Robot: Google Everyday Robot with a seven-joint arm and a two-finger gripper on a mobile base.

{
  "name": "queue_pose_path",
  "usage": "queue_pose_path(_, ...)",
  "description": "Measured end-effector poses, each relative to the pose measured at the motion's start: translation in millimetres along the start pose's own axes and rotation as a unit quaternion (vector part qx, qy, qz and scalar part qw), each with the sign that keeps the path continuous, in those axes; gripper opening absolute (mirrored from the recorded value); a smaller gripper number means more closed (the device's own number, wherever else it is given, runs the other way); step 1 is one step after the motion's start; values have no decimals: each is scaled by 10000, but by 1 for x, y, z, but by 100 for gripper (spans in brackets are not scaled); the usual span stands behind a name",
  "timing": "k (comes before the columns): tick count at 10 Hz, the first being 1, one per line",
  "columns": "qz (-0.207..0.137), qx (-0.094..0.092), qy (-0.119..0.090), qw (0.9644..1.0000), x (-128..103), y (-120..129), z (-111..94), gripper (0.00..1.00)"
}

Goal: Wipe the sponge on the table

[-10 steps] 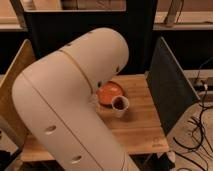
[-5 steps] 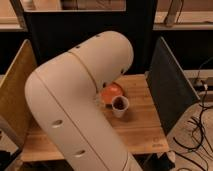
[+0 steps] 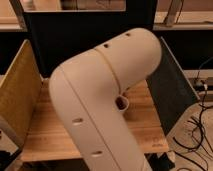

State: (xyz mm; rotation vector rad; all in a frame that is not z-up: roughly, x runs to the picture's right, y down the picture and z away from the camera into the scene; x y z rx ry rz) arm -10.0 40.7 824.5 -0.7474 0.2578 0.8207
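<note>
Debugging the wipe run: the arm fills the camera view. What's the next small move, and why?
Probably shift the arm aside to clear the view before any reach. It hides most of the table. Only a cup peeks out at its edge, and neither the sponge nor the gripper is in view.

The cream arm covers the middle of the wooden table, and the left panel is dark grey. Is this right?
No. In the camera view the left panel is yellow; the dark grey panel is at the right. The arm covers the middle of the table. The gripper is not in view.
</note>
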Motion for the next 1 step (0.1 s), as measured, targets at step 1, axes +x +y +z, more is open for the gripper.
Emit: queue_pose_path(1, 186, -216, -158, 9995, 3, -10, -9, 80)
